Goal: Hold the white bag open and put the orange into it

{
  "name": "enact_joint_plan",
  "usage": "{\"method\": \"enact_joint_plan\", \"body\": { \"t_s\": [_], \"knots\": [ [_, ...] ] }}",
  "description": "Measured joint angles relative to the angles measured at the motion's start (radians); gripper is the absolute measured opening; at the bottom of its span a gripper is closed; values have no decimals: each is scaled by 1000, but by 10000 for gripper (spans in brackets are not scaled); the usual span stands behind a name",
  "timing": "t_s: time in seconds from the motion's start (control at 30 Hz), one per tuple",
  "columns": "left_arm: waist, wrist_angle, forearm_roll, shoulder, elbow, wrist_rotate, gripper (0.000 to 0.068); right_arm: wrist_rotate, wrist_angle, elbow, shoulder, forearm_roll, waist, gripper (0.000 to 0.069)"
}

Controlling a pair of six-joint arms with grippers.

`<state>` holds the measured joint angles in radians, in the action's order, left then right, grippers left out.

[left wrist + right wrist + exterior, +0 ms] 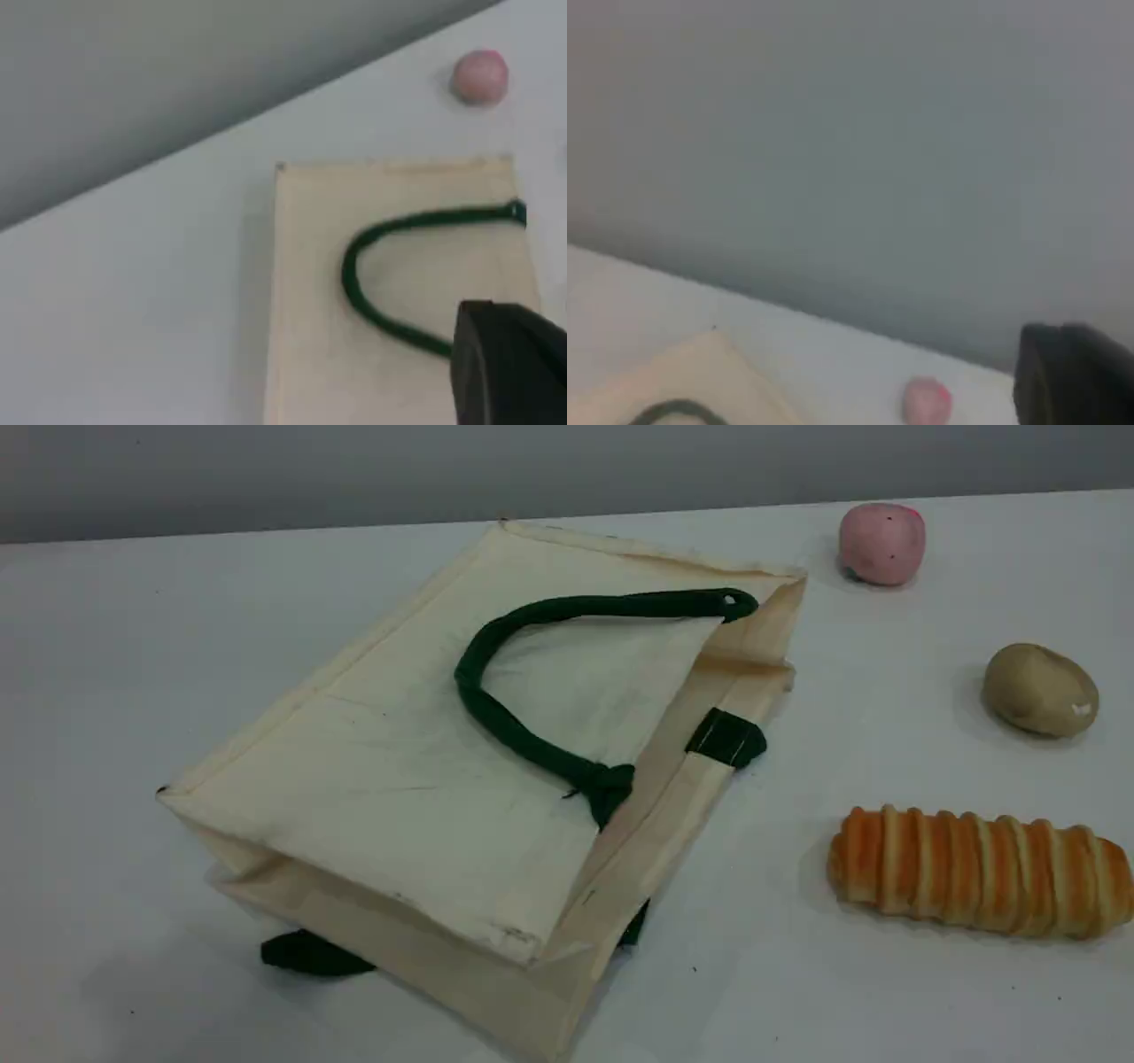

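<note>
The white bag (425, 779) lies flat on the table, its mouth toward the right and one dark green handle (505, 722) curled on its upper side. The orange is out of view. Neither arm reaches into the scene view. In the left wrist view, the left gripper (509, 363) shows as one black fingertip hovering over the bag (310, 310) near the handle (354, 266). The right gripper (1072, 376) hangs high, with only a corner of the bag (700, 372) below it. Both grippers are shut, with nothing seen in them.
A pink ball (881, 543) sits at the back right, a brownish potato-like item (1039, 689) in front of it, and a striped bread loaf (979, 871) nearer the front. A green strap tab (726, 737) sticks out at the bag's mouth.
</note>
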<state>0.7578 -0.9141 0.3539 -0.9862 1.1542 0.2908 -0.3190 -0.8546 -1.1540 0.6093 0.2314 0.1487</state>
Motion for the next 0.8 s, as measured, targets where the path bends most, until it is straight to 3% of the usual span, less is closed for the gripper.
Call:
{"method": "enact_joint_plan", "body": {
  "t_s": [0.13,0.3,0.57,0.8],
  "knots": [
    [93,-25,72,131,-127,96,-1,0,-9,78,-131,7,0,13],
    [175,-30,70,250,-250,182,-1,0,-21,249,-314,55,0,13],
    [222,-38,52,328,-401,193,-1,98,-109,511,-594,44,0,13],
    [224,-112,2,411,-434,152,-1,134,-236,620,-611,-15,0,13]
  ]
}}
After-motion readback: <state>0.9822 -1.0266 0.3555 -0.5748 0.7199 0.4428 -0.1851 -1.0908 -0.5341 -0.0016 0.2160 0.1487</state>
